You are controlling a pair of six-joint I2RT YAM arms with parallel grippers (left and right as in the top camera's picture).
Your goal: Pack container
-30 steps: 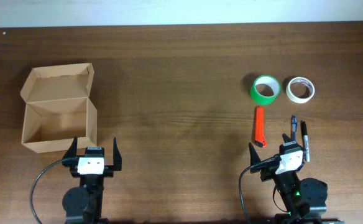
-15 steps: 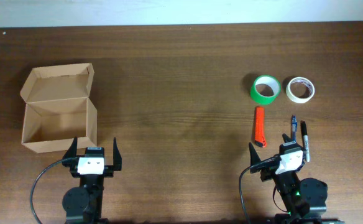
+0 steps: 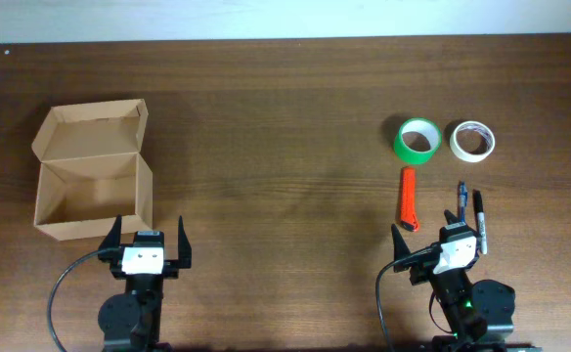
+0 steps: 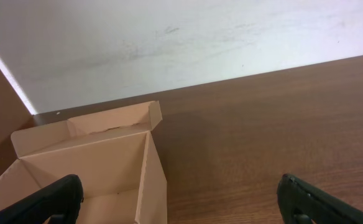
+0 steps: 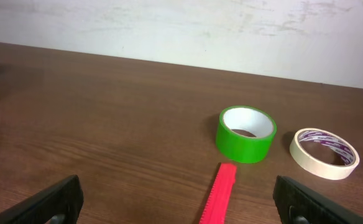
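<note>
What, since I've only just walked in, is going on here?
Nothing is being handled yet. The left gripper and right gripper sit open at the near edge of the table, holding nothing. The container stands open and empty on the left. A green tape roll, a pale tape roll, a red cutter and two pens lie on the right, unpacked.

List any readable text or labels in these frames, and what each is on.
Nothing legible.
Cream tape roll: purple print inside the core, too blurred to read.
Black marker: any label too small to read.
Container, green tape, orange cutter: no marks visible.
</note>
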